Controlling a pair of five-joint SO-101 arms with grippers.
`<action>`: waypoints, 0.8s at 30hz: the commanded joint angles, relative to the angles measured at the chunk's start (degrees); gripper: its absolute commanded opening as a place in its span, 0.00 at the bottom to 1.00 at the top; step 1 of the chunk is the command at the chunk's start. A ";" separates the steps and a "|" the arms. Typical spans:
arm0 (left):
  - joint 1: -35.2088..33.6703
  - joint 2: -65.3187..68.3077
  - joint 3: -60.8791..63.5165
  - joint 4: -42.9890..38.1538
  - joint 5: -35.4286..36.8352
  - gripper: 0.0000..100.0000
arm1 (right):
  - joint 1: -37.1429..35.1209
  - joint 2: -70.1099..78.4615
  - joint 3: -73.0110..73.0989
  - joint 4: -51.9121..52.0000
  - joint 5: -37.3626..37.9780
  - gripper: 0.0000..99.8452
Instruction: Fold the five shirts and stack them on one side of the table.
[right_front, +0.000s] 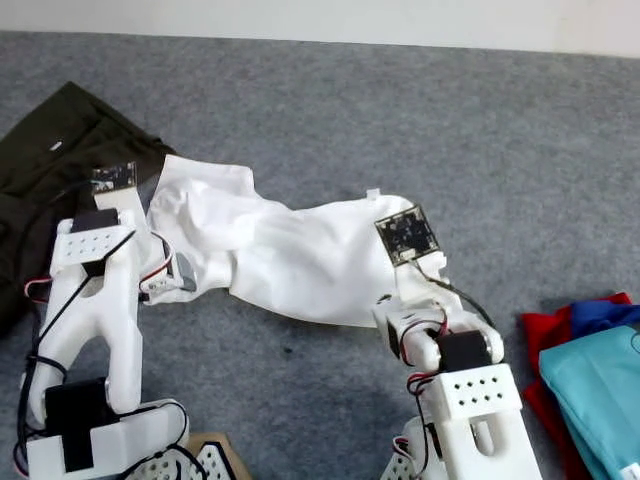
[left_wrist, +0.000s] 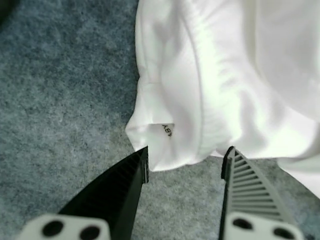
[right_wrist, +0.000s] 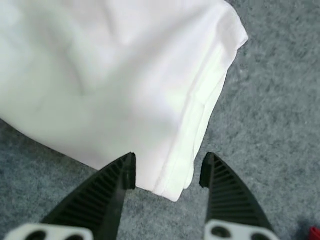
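A white shirt (right_front: 300, 255) lies spread across the middle of the grey table (right_front: 400, 110), rumpled, with soft folds running along it and one end bunched toward the left arm (right_front: 95, 290). The left gripper (left_wrist: 186, 152) has its two fingers spread apart on either side of a doubled-over edge of the shirt, where a small sewn-in tag (left_wrist: 167, 130) shows; the fingers are not closed on the cloth. The right gripper (right_wrist: 169, 157) is also spread open, its fingers on either side of the layered corner of the shirt at the other end, with the tips just at the cloth. A dark shirt (right_front: 50, 150) lies crumpled at the far left edge, just beside the white one. At the right edge, well apart, a teal shirt (right_front: 595, 385) rests on blue cloth (right_front: 600, 315) and red cloth (right_front: 545, 330) in a pile.
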 joint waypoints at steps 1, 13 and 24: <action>-0.84 0.13 2.68 -6.42 0.62 0.20 | 0.66 -0.84 0.75 -2.68 0.70 0.22; 0.48 8.40 0.75 -10.55 0.35 0.17 | 0.66 -0.84 1.19 -3.03 0.26 0.22; 0.04 21.41 -10.86 -2.99 0.26 0.01 | 2.59 -0.84 3.21 -2.68 -0.09 0.22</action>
